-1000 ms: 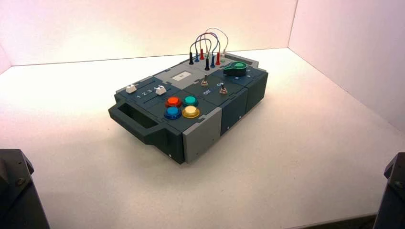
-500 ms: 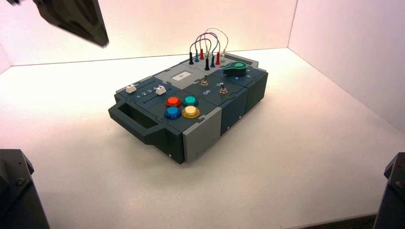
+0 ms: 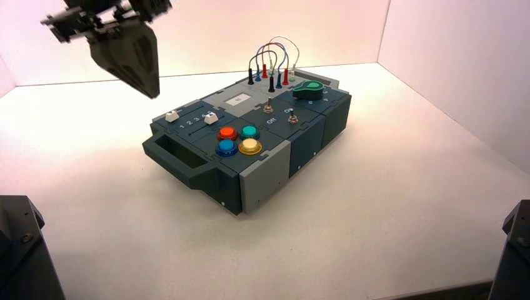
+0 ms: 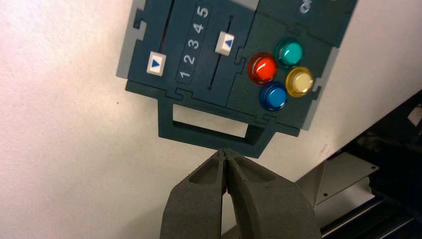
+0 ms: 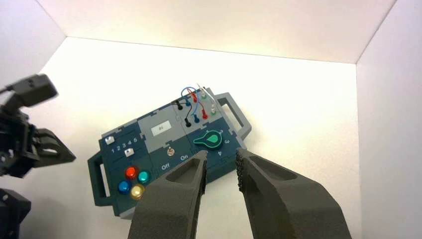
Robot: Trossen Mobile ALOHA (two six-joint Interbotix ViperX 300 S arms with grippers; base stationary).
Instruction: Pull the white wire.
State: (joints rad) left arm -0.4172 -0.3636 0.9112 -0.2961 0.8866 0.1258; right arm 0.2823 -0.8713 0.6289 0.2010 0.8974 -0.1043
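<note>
White worktop [image 3: 375, 206], pinkish walls [image 3: 450, 81]. White wire [image 3: 297, 53] arches at box's [image 3: 250, 119] far end. Left jaws [image 3: 152, 95] clenched, above near handle's side; right jaws [image 5: 222, 162], seen only by right wrist view, parted.

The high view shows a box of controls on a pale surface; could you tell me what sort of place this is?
Probably a robotics test booth: plain pale walls enclose the table, a control box bears buttons and wires, and a robot's left gripper hangs nearby.
</note>
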